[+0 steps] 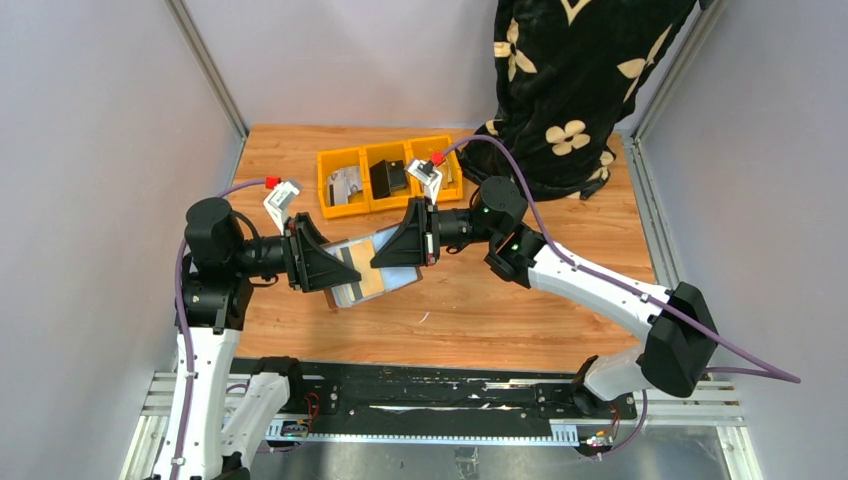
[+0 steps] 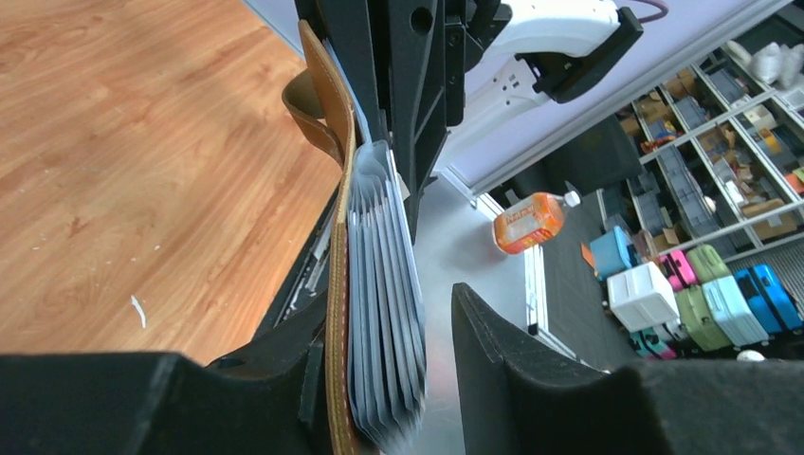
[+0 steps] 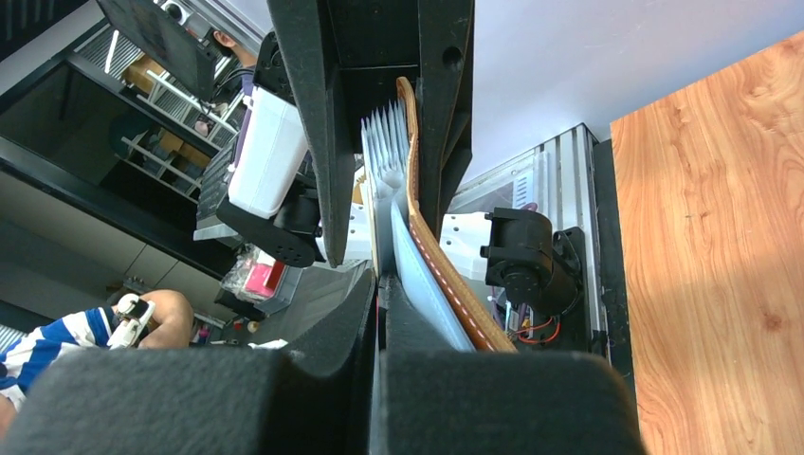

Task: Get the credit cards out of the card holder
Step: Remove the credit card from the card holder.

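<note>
The right pincer [image 3: 379, 284] is seen closed to a thin slit on a sheet at the right end of the card holder [image 1: 372, 282]. Whether that sheet is a card or a clear sleeve cannot be told. The left pincer [image 2: 389, 322] is set part open around the holder's left end. The leather cover [image 2: 334, 284] is laid against one finger, and a gap is seen between the stacked sleeves [image 2: 384, 294] and the other finger. The holder is stretched between both pincers over the wooden surface [image 1: 520, 310], its long axis running left to right, so a pull to the right is judged to be what is called for. A tan, dark-striped credit card [image 1: 366, 268] is shown only by the overhead view, and the jaws by all three views.
</note>
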